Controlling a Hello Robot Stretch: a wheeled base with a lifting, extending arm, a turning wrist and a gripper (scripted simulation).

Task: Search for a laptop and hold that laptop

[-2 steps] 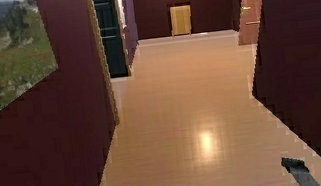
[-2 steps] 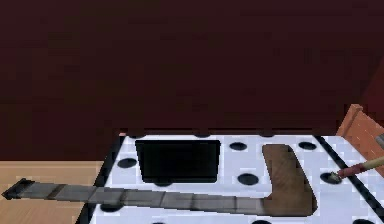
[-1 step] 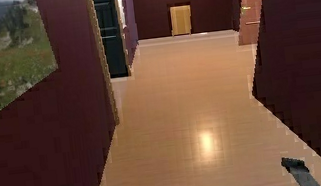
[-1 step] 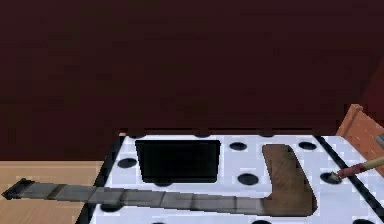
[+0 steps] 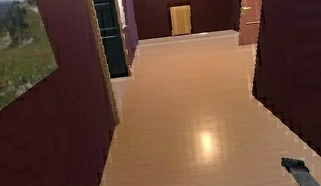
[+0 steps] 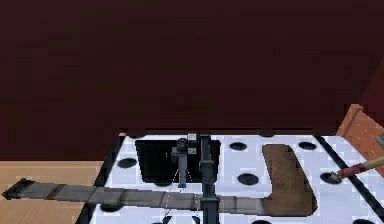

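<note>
Step in hand: reach. The gripper (image 6: 180,168) sits beside the dark square arm bar (image 6: 206,165), over a bed with a white, black-spotted cover; finger state and any load cannot be told. The laptop is on the bed. Stay here and bring the gripper to the laptop.

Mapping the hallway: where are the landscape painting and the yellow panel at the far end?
landscape painting (image 5: 3,56): forward view, its grassy middle.
yellow panel (image 5: 180,19): forward view, middle of its face.
</note>
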